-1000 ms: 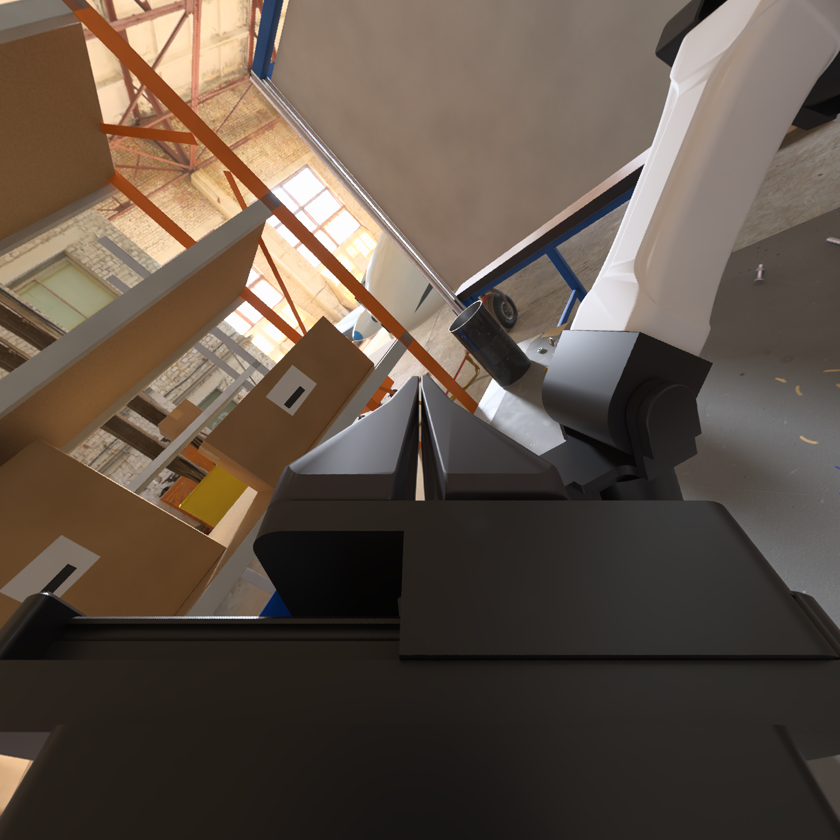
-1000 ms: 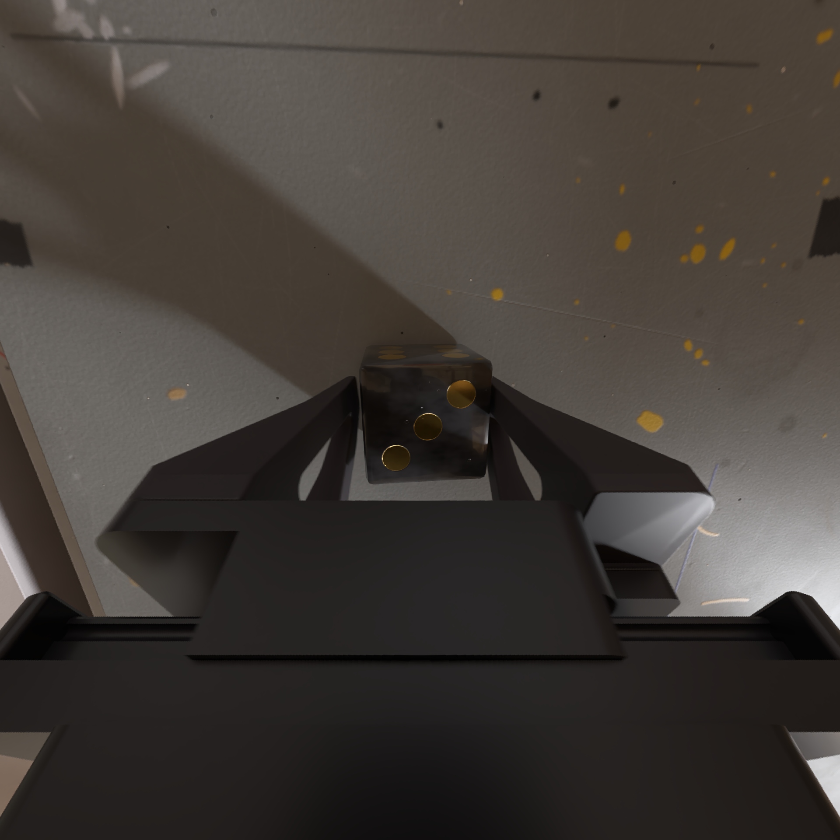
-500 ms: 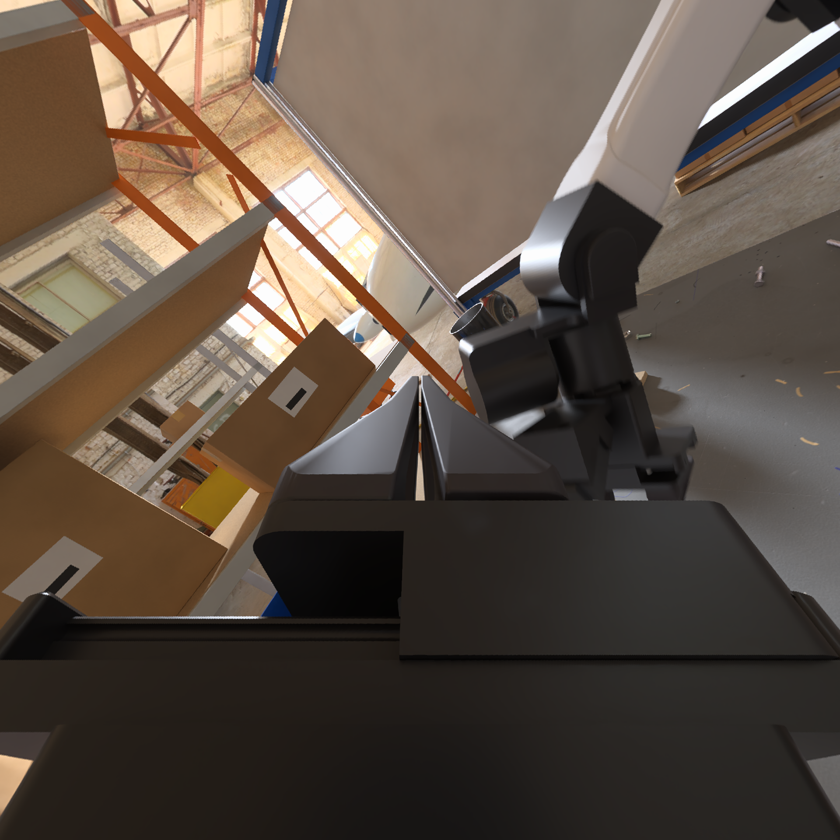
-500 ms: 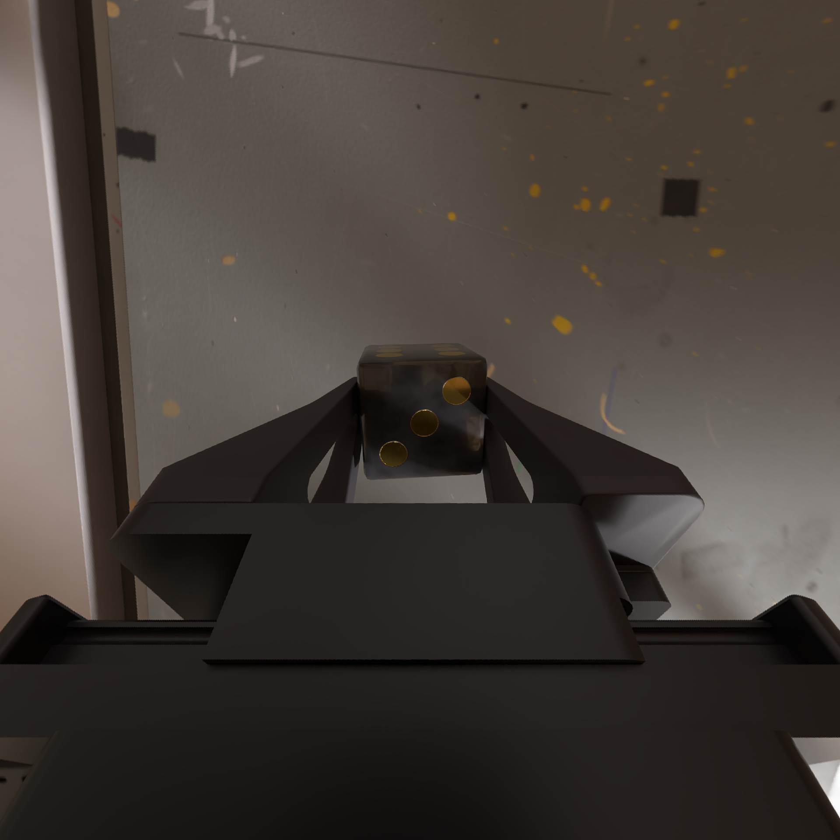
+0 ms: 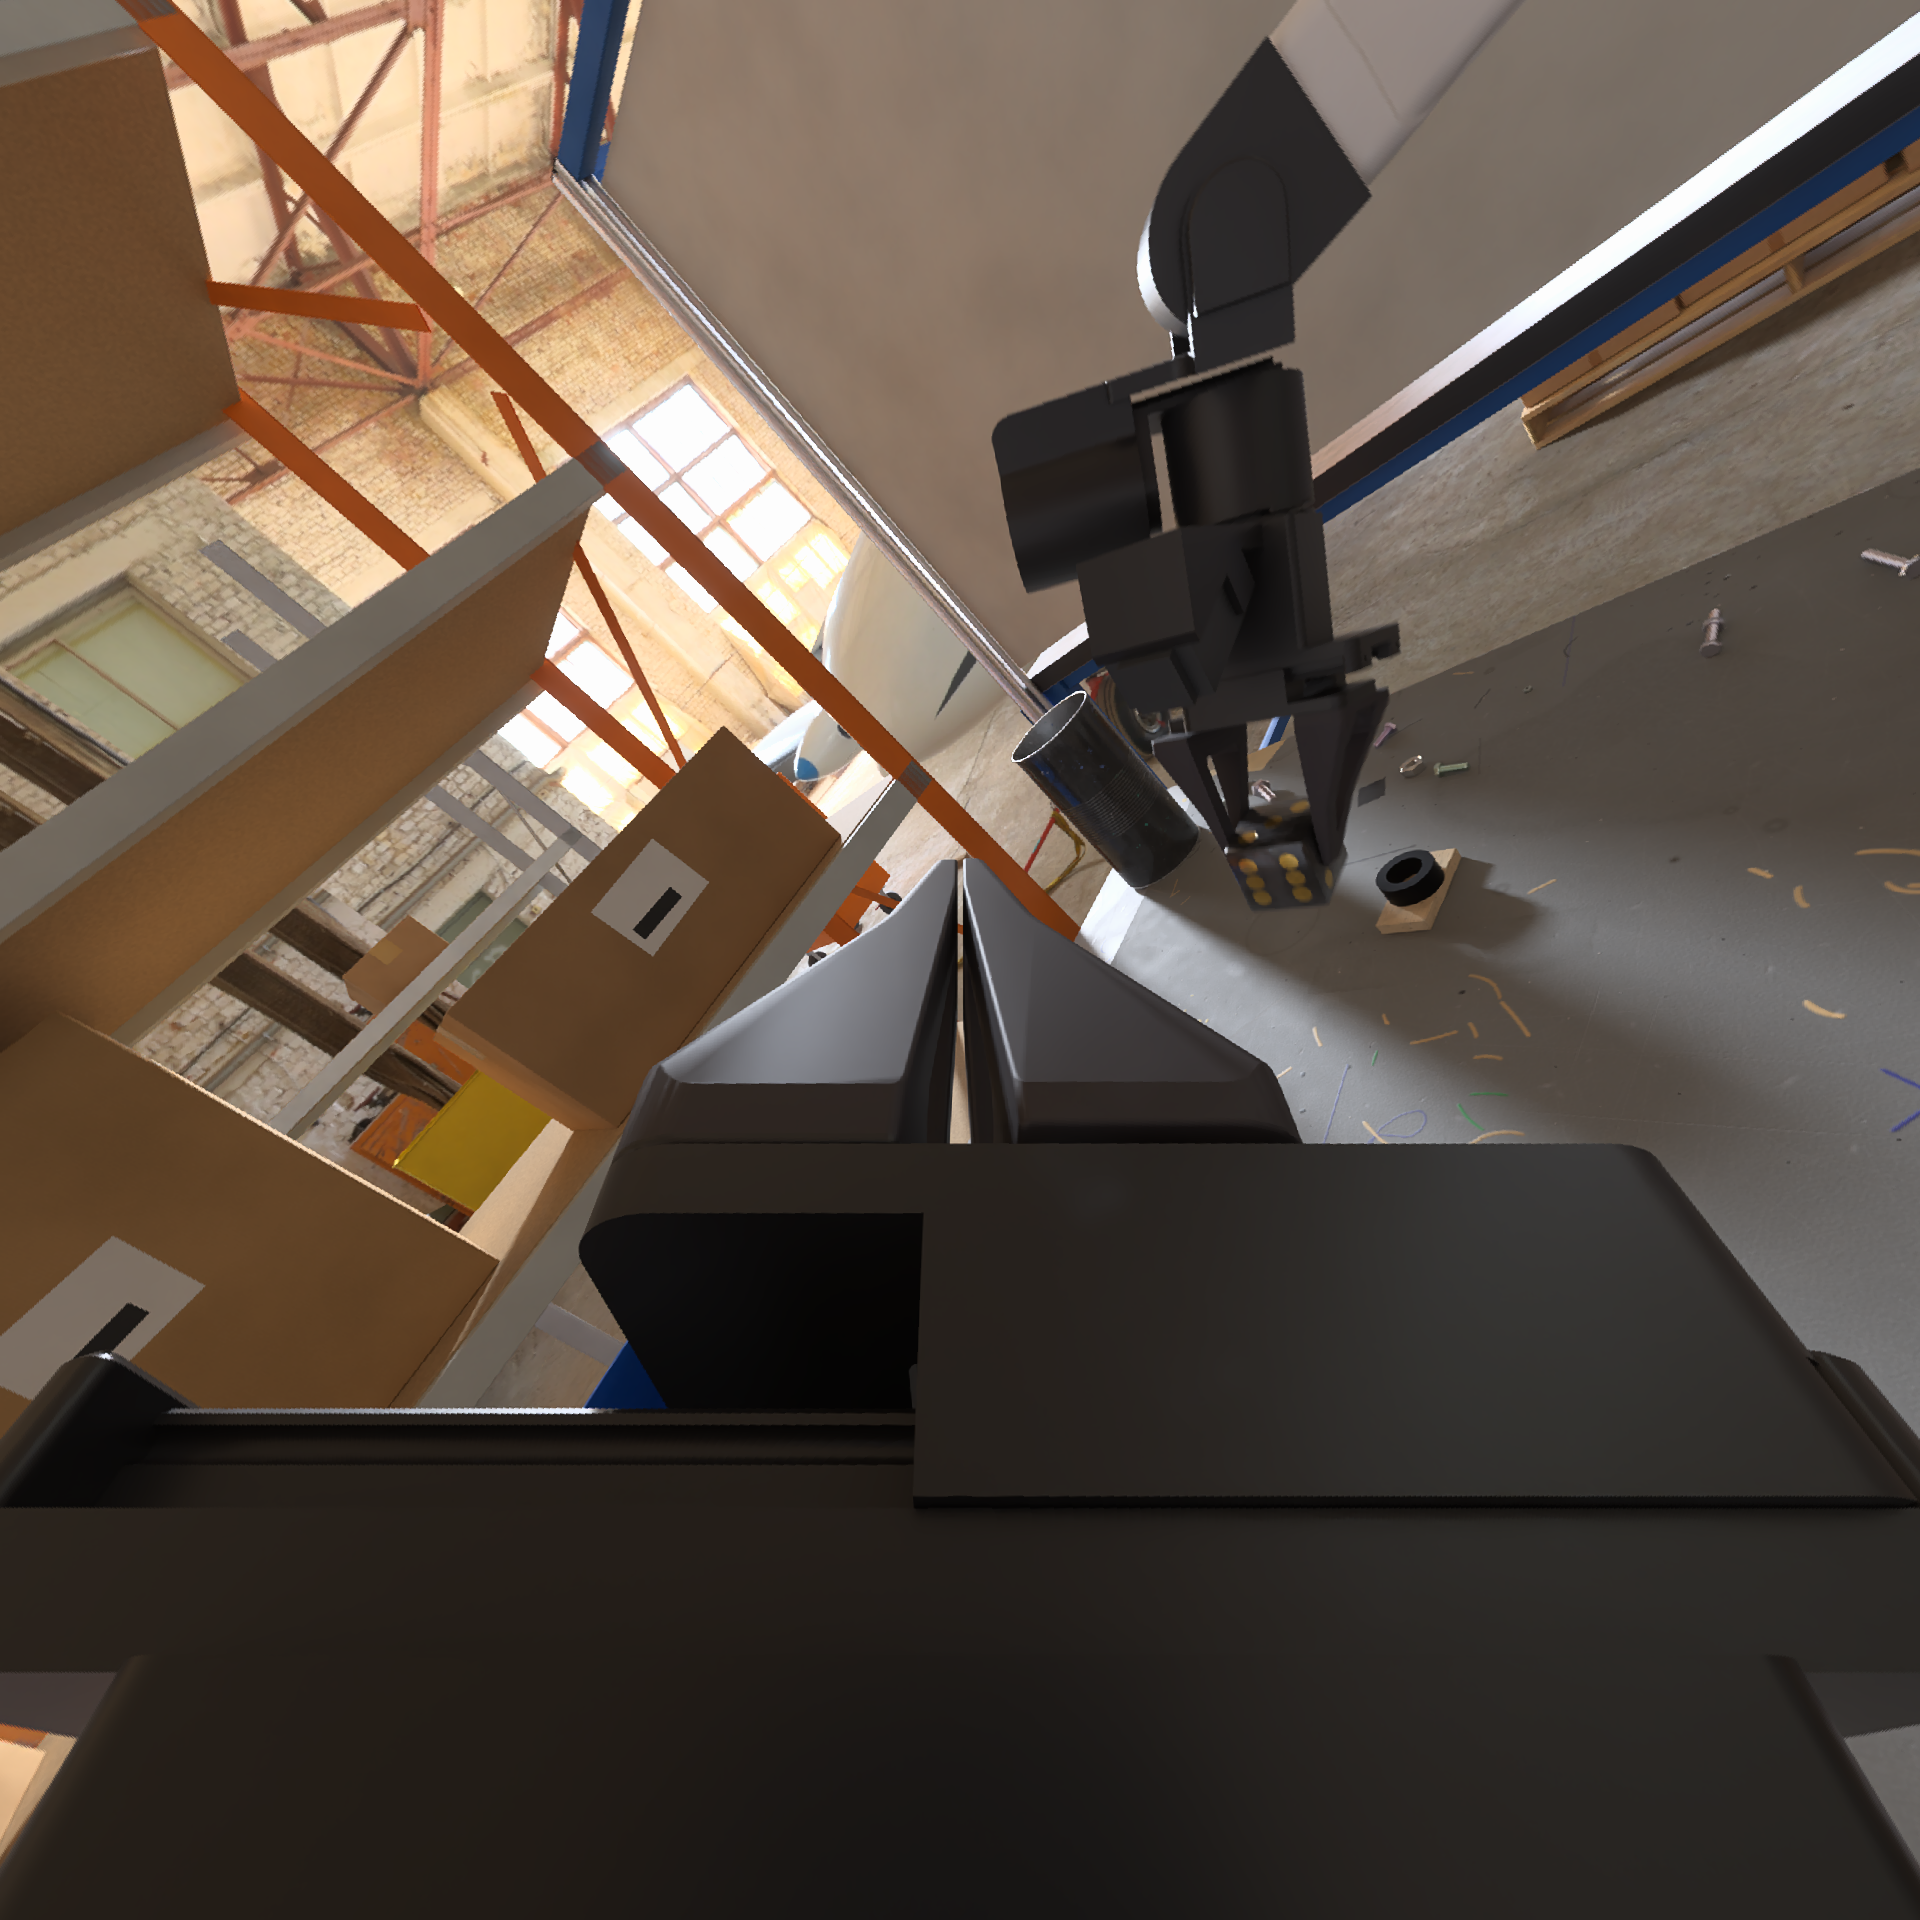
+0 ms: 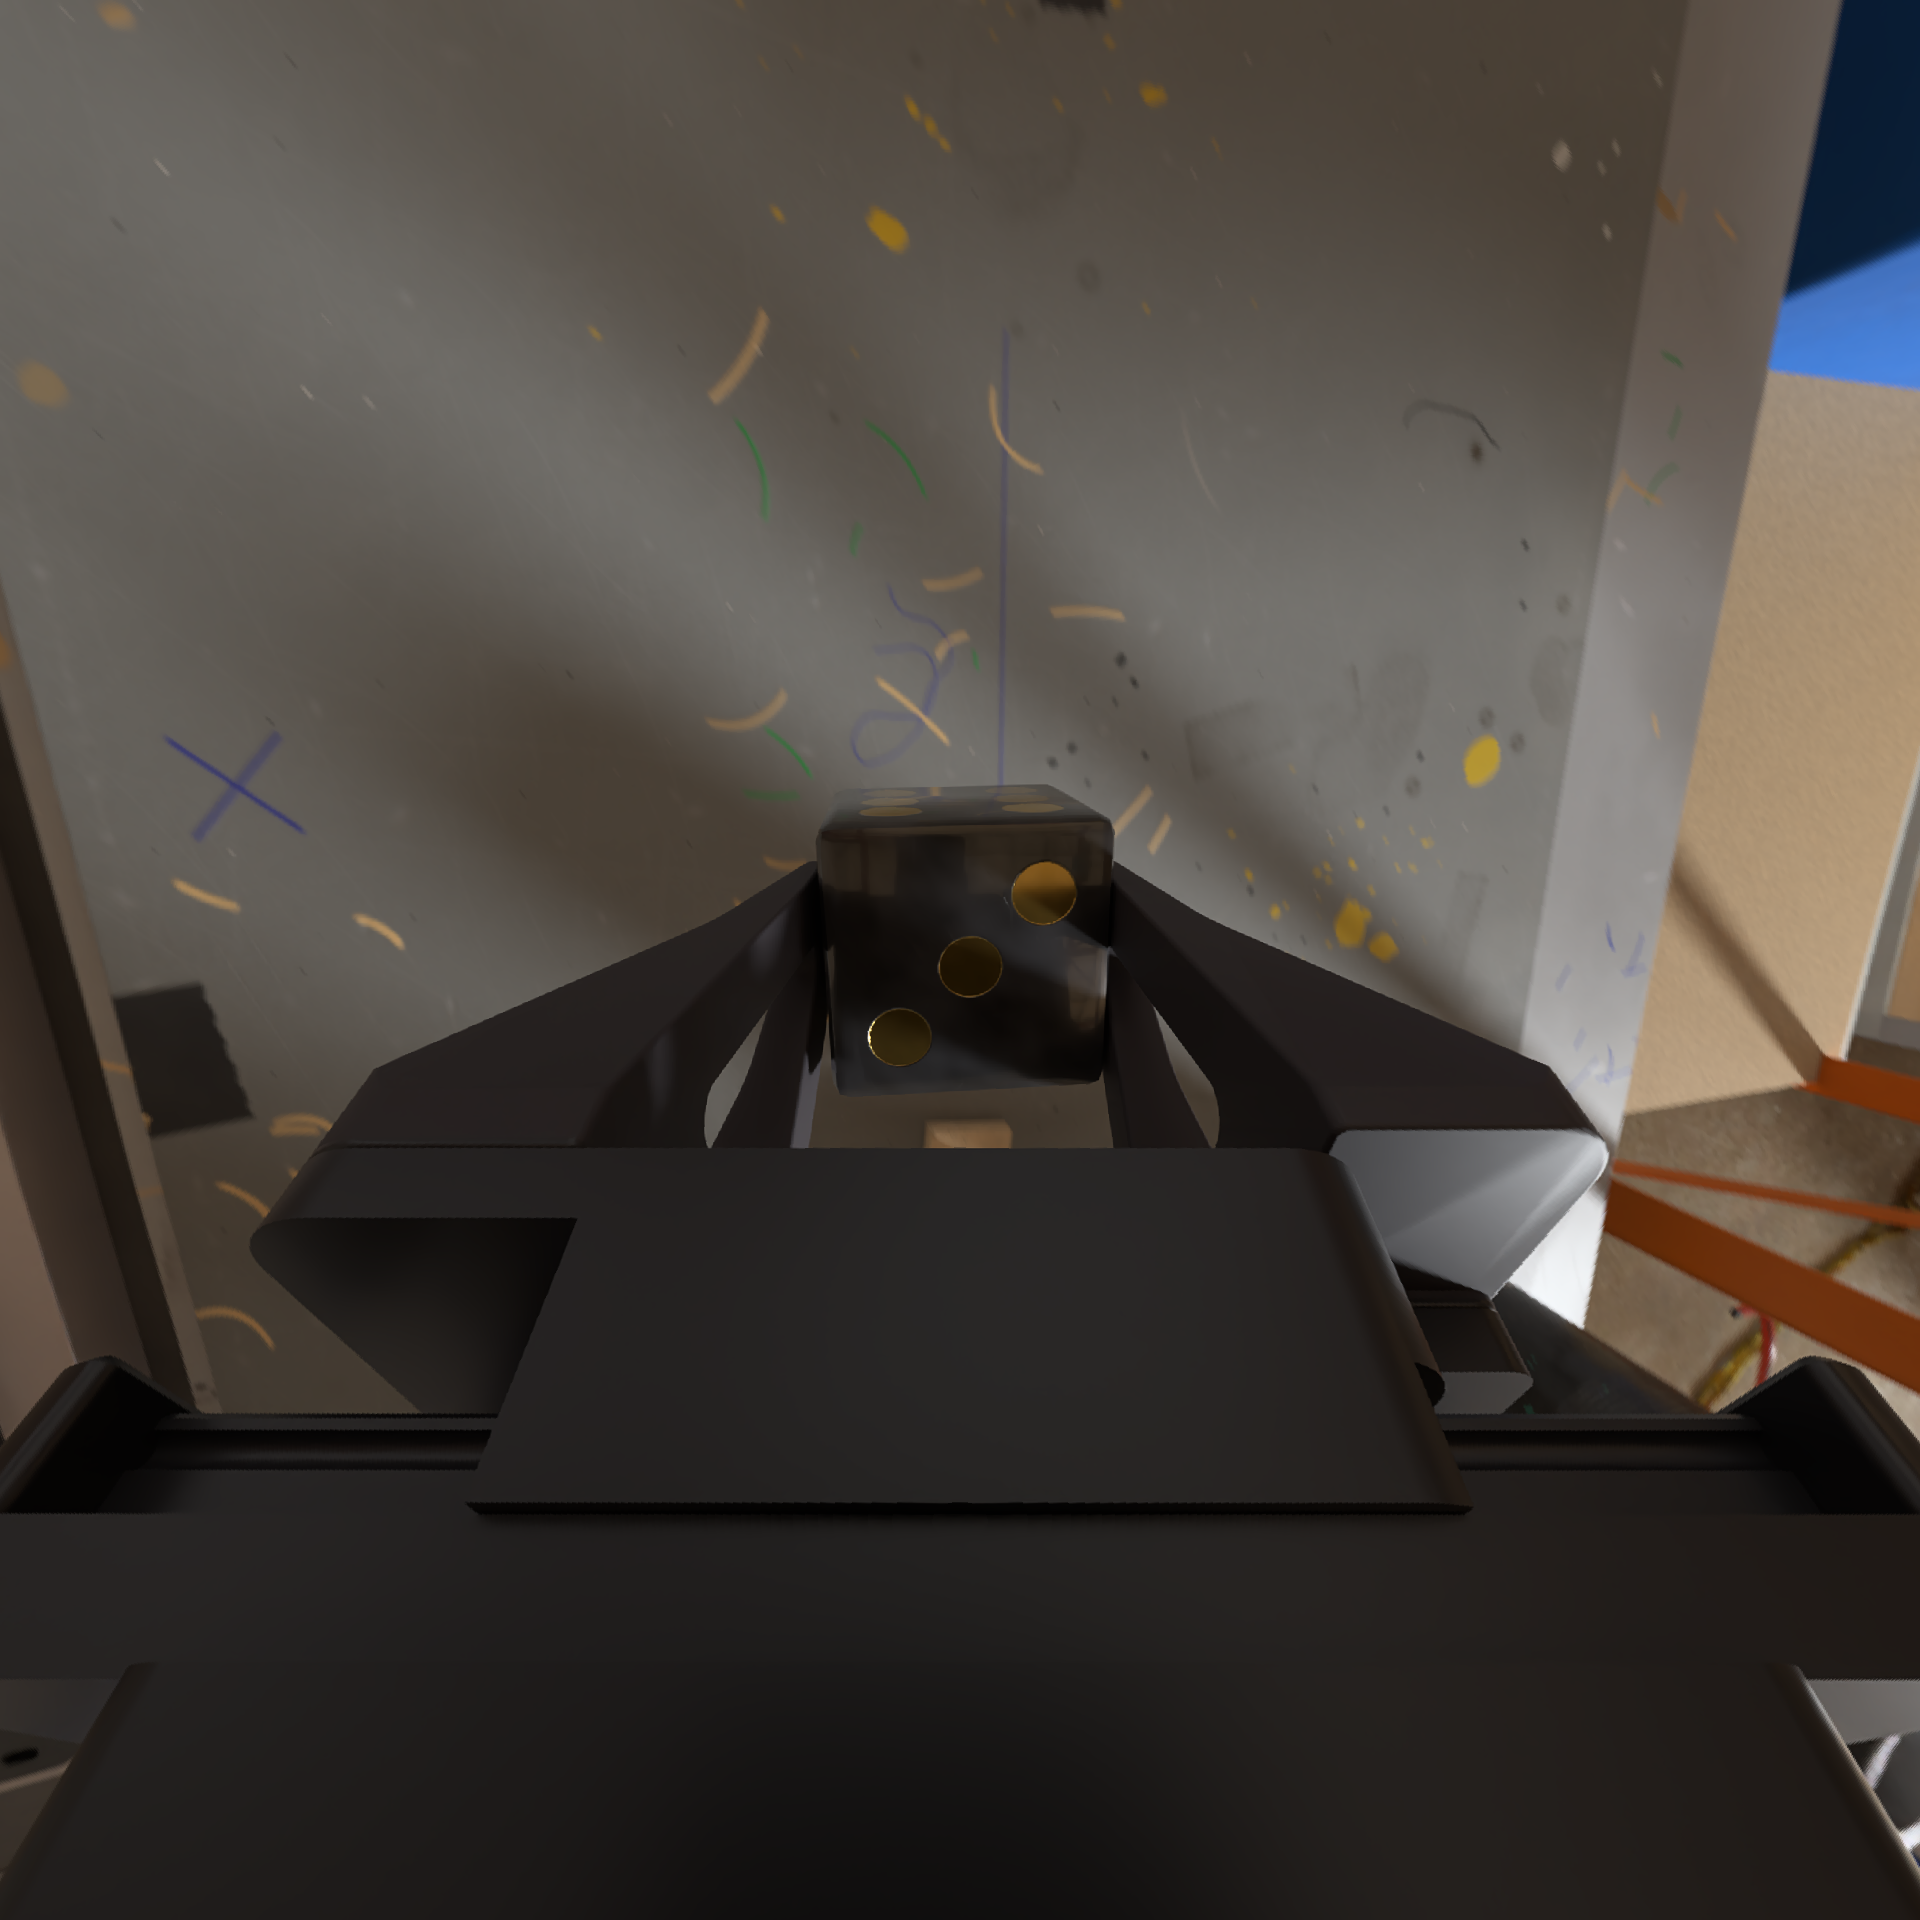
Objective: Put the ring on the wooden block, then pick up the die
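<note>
My right gripper (image 6: 966,914) is shut on a dark die (image 6: 966,945) with gold pips and holds it above the grey tabletop (image 6: 520,520). In the left wrist view the right gripper (image 5: 1280,831) hangs from its arm with the die (image 5: 1280,871) between its fingertips, off the table. Just right of it a black ring (image 5: 1411,875) rests on a small wooden block (image 5: 1421,902). A sliver of the block (image 6: 968,1132) shows under the die in the right wrist view. My left gripper (image 5: 960,894) is shut and empty, pointing up and away from the table.
A dark metal cylinder (image 5: 1107,792) stands upright on the table left of the die. Loose bolts (image 5: 1712,629) lie at the far right. Cardboard boxes (image 5: 644,914) on orange shelving fill the left. The table's edge (image 6: 1600,727) runs down the right.
The right arm has swung, carrying the die towards the block. The ring on the block is now uncovered in the left wrist view. The left gripper has not moved.
</note>
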`<state>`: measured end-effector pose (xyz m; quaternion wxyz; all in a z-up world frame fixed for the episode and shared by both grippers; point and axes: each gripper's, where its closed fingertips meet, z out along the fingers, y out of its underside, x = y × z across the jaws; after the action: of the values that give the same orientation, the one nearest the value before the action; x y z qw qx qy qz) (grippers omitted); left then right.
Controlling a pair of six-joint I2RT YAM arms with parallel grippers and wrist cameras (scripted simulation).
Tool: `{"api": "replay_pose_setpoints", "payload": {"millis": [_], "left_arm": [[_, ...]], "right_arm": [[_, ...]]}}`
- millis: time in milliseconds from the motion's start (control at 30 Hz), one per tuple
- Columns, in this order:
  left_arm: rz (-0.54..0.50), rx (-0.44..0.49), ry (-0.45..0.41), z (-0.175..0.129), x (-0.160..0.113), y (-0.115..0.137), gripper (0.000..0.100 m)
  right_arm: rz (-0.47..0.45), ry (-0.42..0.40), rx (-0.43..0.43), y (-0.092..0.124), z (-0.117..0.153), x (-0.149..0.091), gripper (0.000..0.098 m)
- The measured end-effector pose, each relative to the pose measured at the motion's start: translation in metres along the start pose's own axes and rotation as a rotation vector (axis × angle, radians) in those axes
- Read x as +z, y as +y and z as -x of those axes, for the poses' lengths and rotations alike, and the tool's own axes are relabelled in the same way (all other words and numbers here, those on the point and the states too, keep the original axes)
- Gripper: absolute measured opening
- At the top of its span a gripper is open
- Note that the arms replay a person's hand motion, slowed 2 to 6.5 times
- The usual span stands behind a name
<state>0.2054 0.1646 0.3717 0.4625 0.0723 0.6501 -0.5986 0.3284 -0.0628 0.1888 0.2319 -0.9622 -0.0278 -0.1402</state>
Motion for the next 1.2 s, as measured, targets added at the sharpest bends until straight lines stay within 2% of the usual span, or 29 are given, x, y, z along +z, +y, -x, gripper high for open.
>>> {"api": "replay_pose_setpoints", "payload": {"millis": [233,433,833,1200], "left_arm": [[0.01,0.009,0.013,-0.005,0.006,-0.001,0.001],[0.015,0.018,0.024,-0.008,0.011,-0.002,0.001],[0.03,0.014,0.035,-0.01,0.016,0.003,0.001],[0.032,0.016,0.036,-0.01,0.017,0.004,0.001]], "right_arm": [[0.065,0.047,0.008,0.047,-0.025,-0.033,0.042],[0.138,0.071,0.043,0.087,-0.045,-0.04,0.042],[0.219,-0.011,0.1,0.152,-0.057,-0.005,0.042],[0.244,-0.086,0.102,0.187,-0.059,0.038,0.042]]}}
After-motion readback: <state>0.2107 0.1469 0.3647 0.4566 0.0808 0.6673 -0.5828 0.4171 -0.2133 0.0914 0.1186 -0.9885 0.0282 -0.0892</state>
